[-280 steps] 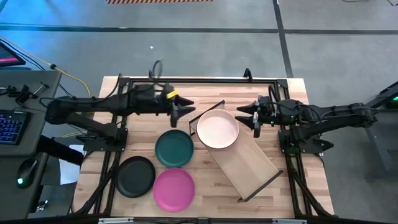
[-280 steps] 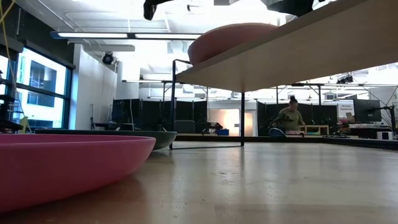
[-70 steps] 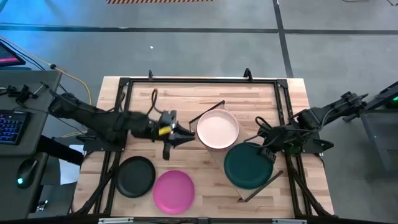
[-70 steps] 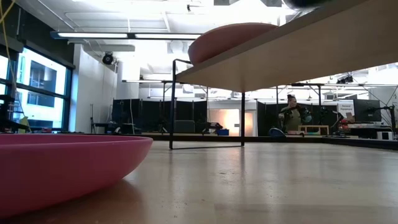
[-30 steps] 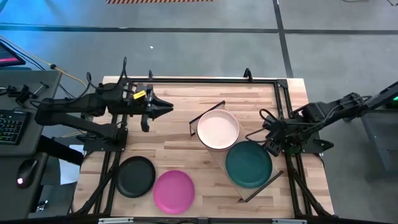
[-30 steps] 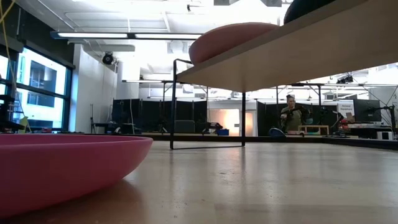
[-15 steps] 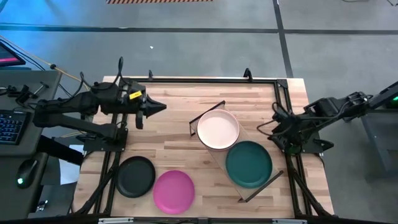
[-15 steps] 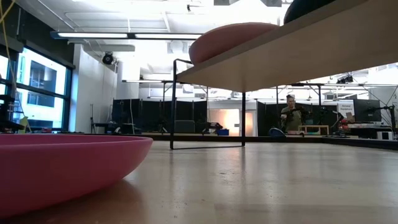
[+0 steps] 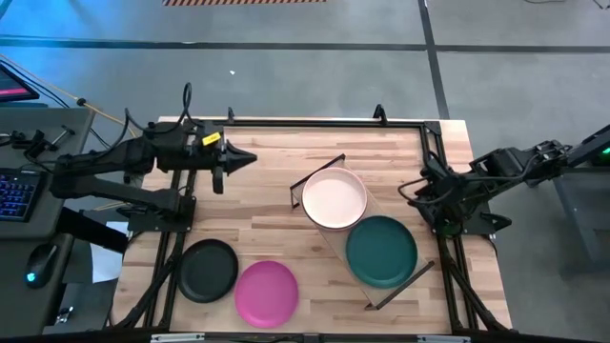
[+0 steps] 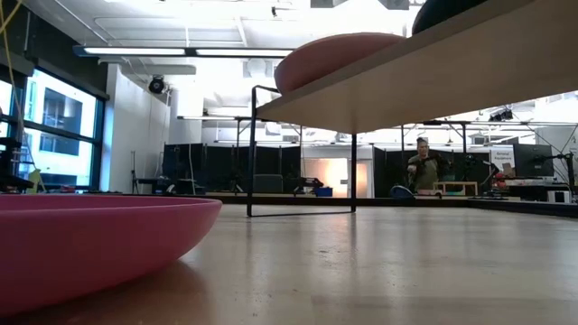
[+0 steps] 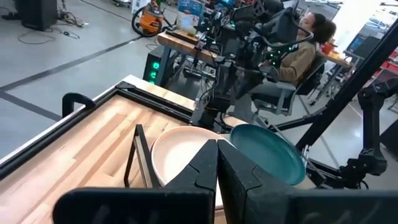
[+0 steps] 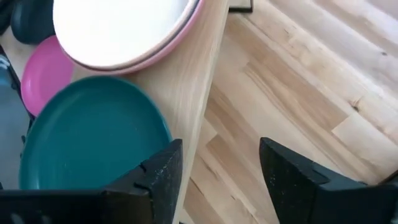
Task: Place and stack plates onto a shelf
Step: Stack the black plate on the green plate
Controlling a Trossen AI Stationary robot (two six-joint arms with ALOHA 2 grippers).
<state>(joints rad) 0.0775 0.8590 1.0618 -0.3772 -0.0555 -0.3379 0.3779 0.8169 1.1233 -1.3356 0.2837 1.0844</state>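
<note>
From above I see the shelf (image 9: pixel 367 250) lying diagonally on the table (image 9: pixel 276 205); a cream plate (image 9: pixel 334 198) stacked on a light pink one sits at its far end, a dark green plate (image 9: pixel 381 250) beside it at the near end; the black plate (image 9: pixel 208 270) and magenta plate (image 9: pixel 266 292) rest on the table near the front-left; the left gripper (image 9: pixel 250 159) hovers at the table's far-left, the right gripper (image 9: pixel 417 193) at the right edge, just beside the shelf.

At table height, I have the magenta plate (image 10: pixel 90 244) filling the foreground, the shelf board (image 10: pixel 406 77) overhead with the pink plate (image 10: pixel 334 56) on it; a person (image 10: pixel 422 170) stands far off.

On my left wrist camera the fingers (image 11: pixel 205 171) are pressed together, holding nothing; cream plate (image 11: pixel 183 149) and green plate (image 11: pixel 267 152) ahead.

On my right wrist camera the fingers (image 12: pixel 158 171) are spread wide, empty, over the shelf (image 12: pixel 193 93) edge beside the green plate (image 12: pixel 87 134).
</note>
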